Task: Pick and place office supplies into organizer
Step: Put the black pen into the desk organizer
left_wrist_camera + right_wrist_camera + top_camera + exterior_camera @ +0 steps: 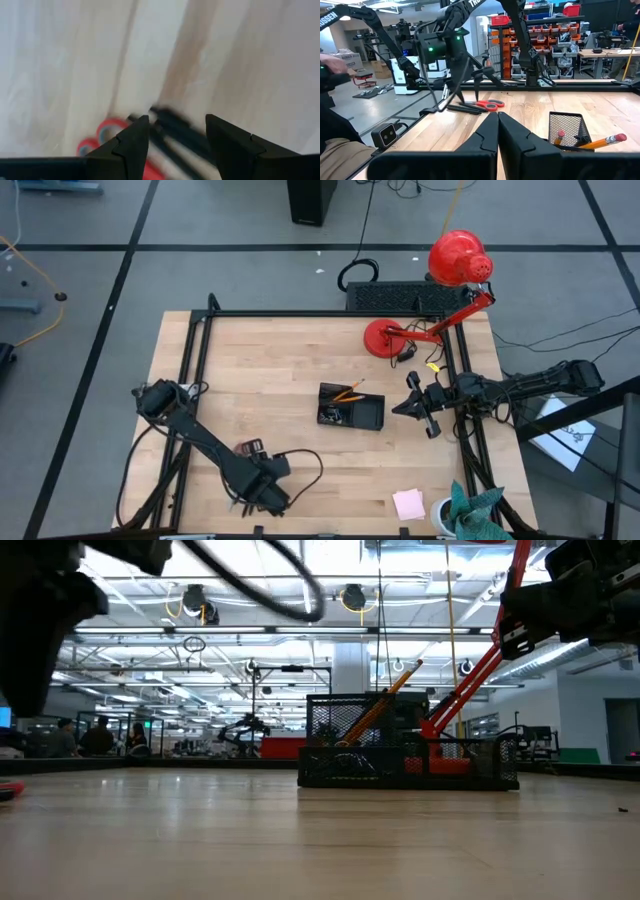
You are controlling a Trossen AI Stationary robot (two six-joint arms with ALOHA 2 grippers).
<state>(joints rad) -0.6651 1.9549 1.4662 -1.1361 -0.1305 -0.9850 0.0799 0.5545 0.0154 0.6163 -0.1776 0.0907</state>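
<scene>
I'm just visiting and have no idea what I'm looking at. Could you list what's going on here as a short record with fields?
Setting: pale wooden table
Container: black mesh organizer mid-table, orange pencils leaning in it
Left gripper: open, hovering over red-handled scissors and black pens at the table's near-left part
Right gripper: shut, holding nothing, waiting right of the organizer
Still loose: pink sticky-note pad, near-right
Other: red desk lamp, teal cloth

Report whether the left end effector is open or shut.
Open: the left end effector shows a clear gap between its fingers, above black pens on the table.
</scene>
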